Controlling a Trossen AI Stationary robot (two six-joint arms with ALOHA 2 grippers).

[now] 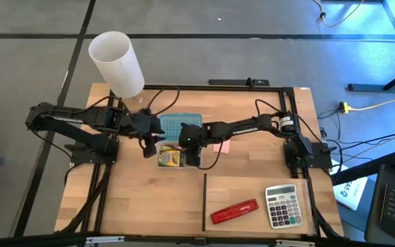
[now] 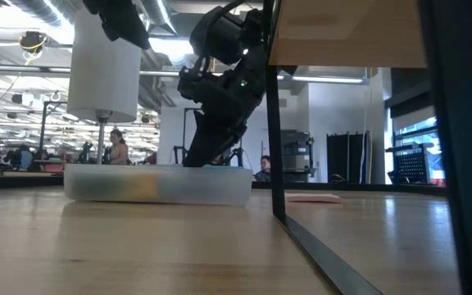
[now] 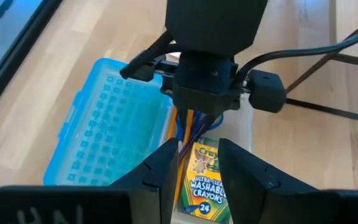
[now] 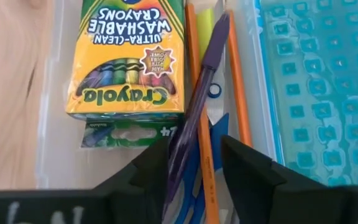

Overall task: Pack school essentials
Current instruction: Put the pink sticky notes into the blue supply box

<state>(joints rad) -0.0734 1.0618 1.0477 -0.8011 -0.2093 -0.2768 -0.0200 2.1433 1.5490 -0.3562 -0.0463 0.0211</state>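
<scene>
Two grippers meet over the clear case (image 4: 50, 143), which sits mid-table with its blue lid (image 4: 319, 87) lying open right beside it.

Right gripper (image 4: 194, 179): low over the case, jaws parted a modest way. We see the dark pen (image 4: 199, 102) running between the fingers, lying slantwise in the case. We cannot tell if either pad touches it.

Left gripper (image 3: 199, 177): at the opposite side of the case, facing the right one. Its jaws stand narrowly apart, and we see nothing between them; only the crayon box (image 4: 129, 59) shows through the gap, lower down.

Contents of the case, as we read them:
- crayon box flat against the wall far from the lid, partly over a green packet (image 4: 129, 132)
- two orange pencils (image 4: 193, 62) on the lid side of the crayon box, lying lengthwise
- pen crossing one pencil
- a yellow-green piece (image 4: 205, 28) between the pencils
- scissors (image 4: 220, 140), blue handle showing under the pen

Outside the case: pink pad (image 1: 219, 145) on the table just beside it, under the right arm. Stapler (image 1: 235, 211) and calculator (image 1: 282, 205) lie well apart from the case, toward the table's front corner on the right.
</scene>
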